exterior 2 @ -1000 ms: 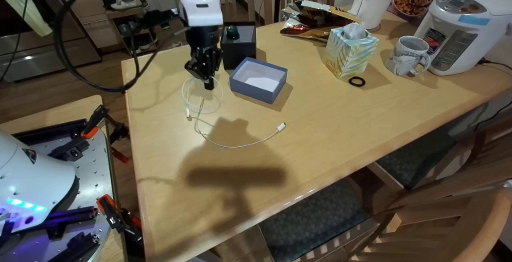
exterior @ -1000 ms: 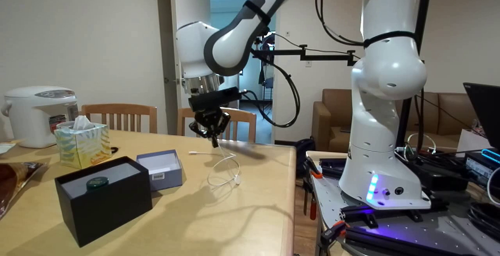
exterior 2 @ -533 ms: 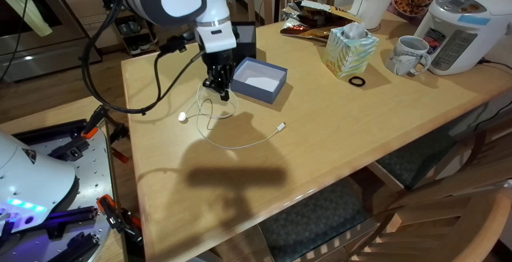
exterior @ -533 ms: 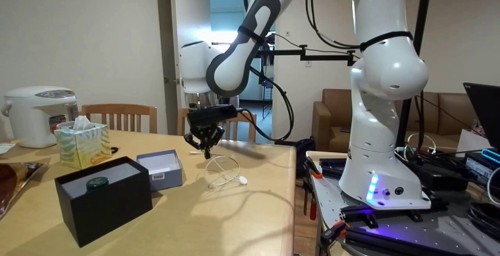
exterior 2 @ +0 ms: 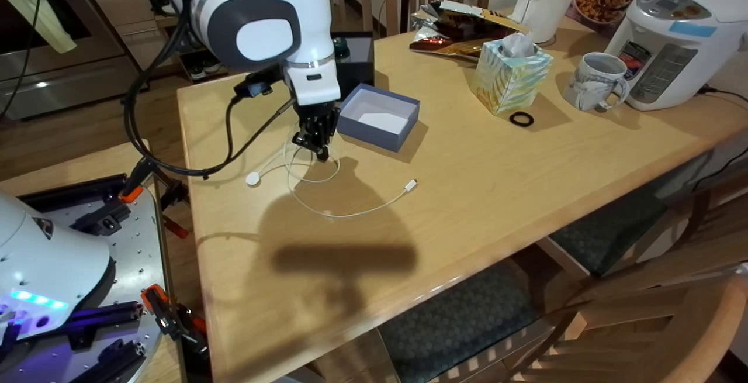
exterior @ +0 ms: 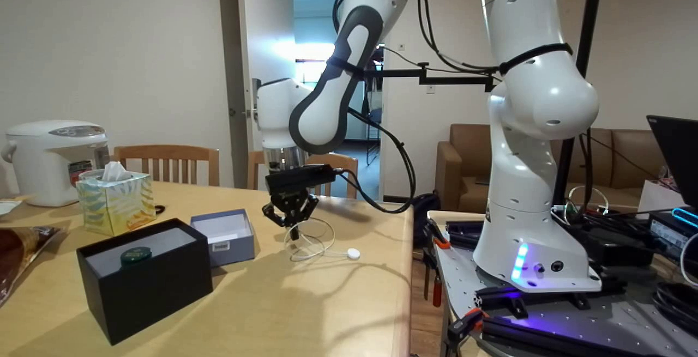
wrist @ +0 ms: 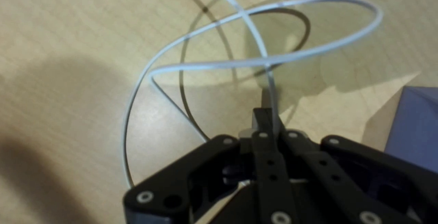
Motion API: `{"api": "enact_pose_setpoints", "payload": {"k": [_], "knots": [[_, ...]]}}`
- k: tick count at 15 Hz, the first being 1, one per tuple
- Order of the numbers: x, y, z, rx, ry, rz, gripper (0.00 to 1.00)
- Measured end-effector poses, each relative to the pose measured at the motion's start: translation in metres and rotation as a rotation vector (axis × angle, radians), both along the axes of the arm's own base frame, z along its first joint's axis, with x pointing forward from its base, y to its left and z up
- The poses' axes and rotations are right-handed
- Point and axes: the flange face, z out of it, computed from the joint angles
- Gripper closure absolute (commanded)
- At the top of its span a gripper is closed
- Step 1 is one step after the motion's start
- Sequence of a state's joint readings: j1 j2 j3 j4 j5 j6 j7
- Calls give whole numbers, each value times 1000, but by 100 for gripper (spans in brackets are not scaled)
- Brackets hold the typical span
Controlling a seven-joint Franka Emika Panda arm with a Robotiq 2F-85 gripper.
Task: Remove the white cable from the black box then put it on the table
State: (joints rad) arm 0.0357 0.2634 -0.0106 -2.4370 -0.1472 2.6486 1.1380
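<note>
The gripper (exterior: pixel 294 233) has its two fingers (wrist: pixel 262 148) squeezed together, and the cable (wrist: pixel 239 63) is pinched between them. The cable is out of the black box (exterior: pixel 158 286). Its small plug (exterior 2: pixel 410 185) lies on the table (exterior 2: pixel 497 207), and its round end (exterior 2: pixel 252 179) seems to rest there too, near the edge. Some loops stick up in the air by the fingers. I think the job is almost done and letting go comes next, but things could go wrong. If the fingers spread and a loop hooks on one, the gripper may lift the cable off the table as it goes up. If it goes too low first, the fingers may bump the table. If it swings sideways, it could knock the blue box (exterior 2: pixel 368 133) near it, or drag the round end off the edge. The loops cross each other, so a hard tug may make a knot
</note>
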Motion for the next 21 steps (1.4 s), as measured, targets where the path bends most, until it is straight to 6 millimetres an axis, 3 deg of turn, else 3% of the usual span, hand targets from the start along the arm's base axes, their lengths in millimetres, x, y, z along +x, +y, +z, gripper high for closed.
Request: {"api": "enact_pose_setpoints", "payload": {"k": [11, 14, 16, 21], "knots": [[14, -6, 16, 57, -138, -26, 2], [19, -14, 27, 56, -191, -36, 0], [24, -21, 45, 53, -237, -44, 0], [28, -17, 126, 98, -347, 30, 0]]}}
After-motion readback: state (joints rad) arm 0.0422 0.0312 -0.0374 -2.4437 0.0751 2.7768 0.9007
